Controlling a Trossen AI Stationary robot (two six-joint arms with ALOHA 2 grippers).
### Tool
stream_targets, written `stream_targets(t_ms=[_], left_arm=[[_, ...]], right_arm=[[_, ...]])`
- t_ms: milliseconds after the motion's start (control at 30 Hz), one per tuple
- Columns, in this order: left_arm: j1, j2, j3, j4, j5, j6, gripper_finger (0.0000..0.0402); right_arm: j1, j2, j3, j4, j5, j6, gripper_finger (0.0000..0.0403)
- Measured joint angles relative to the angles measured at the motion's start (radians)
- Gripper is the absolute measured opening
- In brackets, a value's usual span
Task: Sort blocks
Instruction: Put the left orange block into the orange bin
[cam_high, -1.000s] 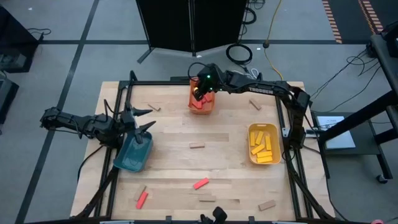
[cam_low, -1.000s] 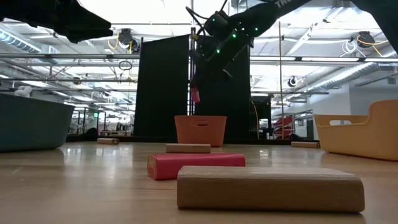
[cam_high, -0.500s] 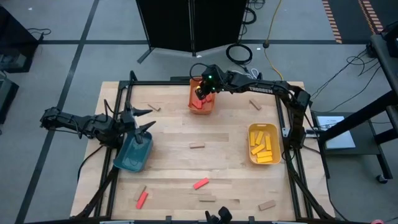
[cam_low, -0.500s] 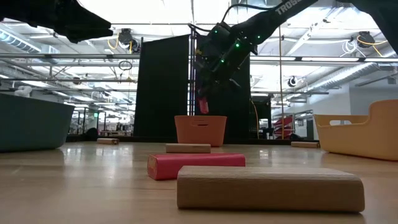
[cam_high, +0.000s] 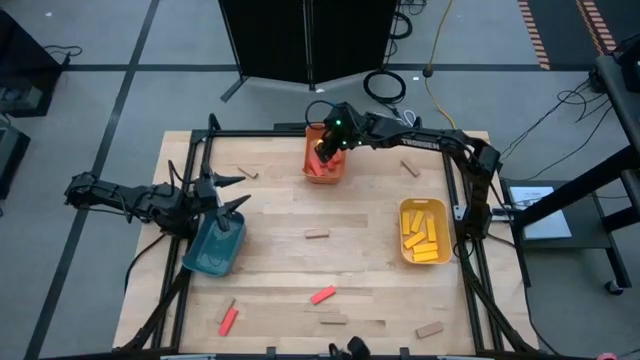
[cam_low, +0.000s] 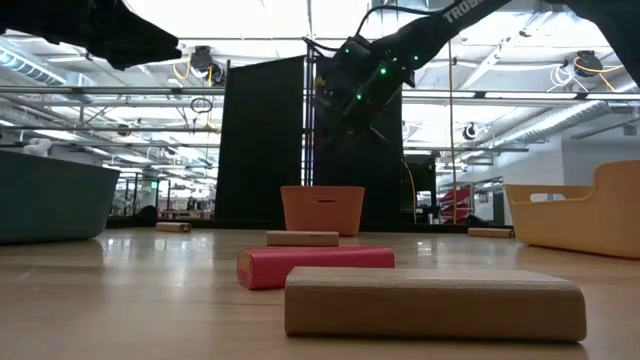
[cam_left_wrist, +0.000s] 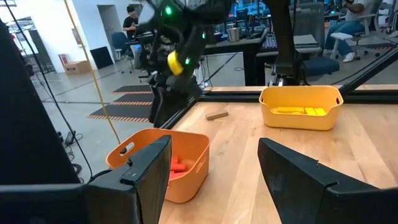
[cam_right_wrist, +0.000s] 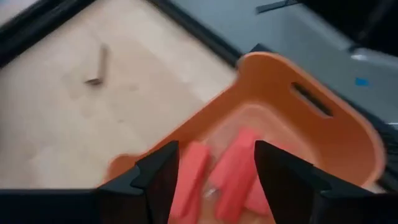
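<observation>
Hovering over the orange plastic bin (cam_high: 324, 163) at the wooden table's (cam_high: 370, 250) far edge, the right gripper (cam_high: 322, 152) stands spread and empty; flat red wooden blocks (cam_right_wrist: 214, 180) lie inside; descending risks clipping the rim

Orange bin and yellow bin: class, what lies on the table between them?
In the high view, one tan block lies on the wood between the orange bin and the yellow bin; the rest is bare.
</observation>
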Motion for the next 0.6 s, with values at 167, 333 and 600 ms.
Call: stream_targets(t_ms=[167,333,600], left_arm=[[0.000,0.000,0.000,-0.003,0.000,0.001,0.0238],[0.000,0.000,0.000,-0.004,0.000,0.003,0.0238],[0.000,0.000,0.000,-0.003,0.068,-0.024,0.0238]], right_arm=[[0.027,-0.004,0.056,-0.040,-0.232,-0.001,0.0203],[0.111,-0.005,0.111,-0.046,-0.354,0.005,0.0199],[0.317,-0.005,0.184,-0.125,-0.353,0.006,0.0199]])
